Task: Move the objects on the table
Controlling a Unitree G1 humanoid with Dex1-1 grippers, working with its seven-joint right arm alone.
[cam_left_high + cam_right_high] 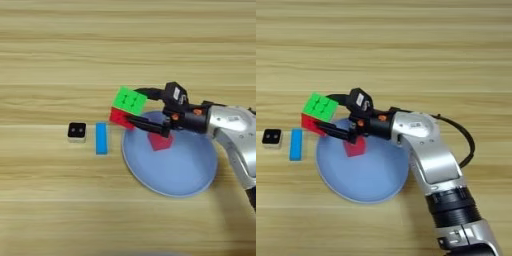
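My right gripper is shut on the puzzle cube, which shows a bright green top face and a red side. One black finger runs behind the cube and the other along its front. The cube is tilted and is held above the upper left rim of a round blue plate. A small plain red cube lies on the plate, just below the lower finger. The silver forearm comes in from the lower right over the tan wooden table.
Left of the plate, a flat blue bar lies lengthwise on the table. Further left stands a small black block with two pale dots. A black cable loops beside the forearm.
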